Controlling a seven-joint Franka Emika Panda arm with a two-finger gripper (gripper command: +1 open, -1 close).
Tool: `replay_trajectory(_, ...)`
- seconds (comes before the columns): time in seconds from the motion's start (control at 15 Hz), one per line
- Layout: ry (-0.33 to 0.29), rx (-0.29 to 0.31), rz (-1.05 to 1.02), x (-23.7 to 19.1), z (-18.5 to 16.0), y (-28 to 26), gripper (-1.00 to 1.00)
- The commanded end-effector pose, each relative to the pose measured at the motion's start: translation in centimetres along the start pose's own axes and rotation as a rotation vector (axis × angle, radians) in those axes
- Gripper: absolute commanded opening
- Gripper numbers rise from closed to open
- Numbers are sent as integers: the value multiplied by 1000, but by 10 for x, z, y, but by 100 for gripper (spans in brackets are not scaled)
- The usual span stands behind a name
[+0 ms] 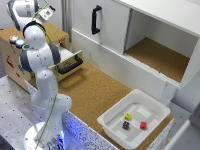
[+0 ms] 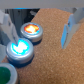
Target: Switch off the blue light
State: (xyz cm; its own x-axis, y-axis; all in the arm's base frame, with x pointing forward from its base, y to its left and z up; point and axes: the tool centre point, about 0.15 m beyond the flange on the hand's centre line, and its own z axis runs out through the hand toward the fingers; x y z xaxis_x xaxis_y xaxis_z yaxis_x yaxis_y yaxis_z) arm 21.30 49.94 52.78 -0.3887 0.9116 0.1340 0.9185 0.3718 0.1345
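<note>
The blue light [image 2: 20,49] is a small round lamp with a silvery rim, glowing blue-cyan on the cork surface in the wrist view. In the exterior view it [image 1: 20,43] sits on top of a wooden box [image 1: 10,62] at the left. A like-sized reddish-orange lamp [image 2: 32,30] glows beside it, also seen in the exterior view [image 1: 12,39]. My gripper [image 2: 37,42] is open and empty above the lamps. One finger [image 2: 7,27] hangs near the blue light and the other finger [image 2: 67,30] stands well apart. In the exterior view the gripper [image 1: 46,14] is just above the box.
A green lamp [image 2: 5,75] sits next to the blue one. An open drawer with a black handle [image 1: 70,65] juts out beside the box. A white cabinet [image 1: 115,30] stands behind. A white tray [image 1: 150,125] holds small blocks. A violet-blue glow [image 1: 72,127] shows by the robot's base.
</note>
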Motion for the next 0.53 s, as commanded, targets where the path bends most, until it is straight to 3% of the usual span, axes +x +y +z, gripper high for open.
replay_trajectory(0.0,-16,149,16,19,-12,-4,-100)
replay_trajectory(0.27,9,177,-24,27,-24,-17,-100)
replay_trajectory(0.47,-16,198,-37,38,-6,-22,-100)
